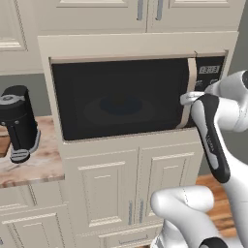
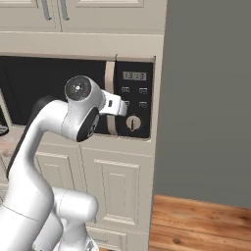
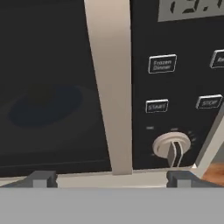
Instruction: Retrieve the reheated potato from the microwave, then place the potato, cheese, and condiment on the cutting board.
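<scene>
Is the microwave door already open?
No, the microwave door sits flush and closed, its beige handle framed between the open claw fingertips.

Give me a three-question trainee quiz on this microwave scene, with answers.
1. True or false: the microwave door is shut.
2. What beige part lies between the pincer fingertips in the hand view? A) handle B) dial C) display
3. What black appliance stands on the counter left of the microwave?

Key: 1 true. 2 A. 3 The coffee machine.
</scene>
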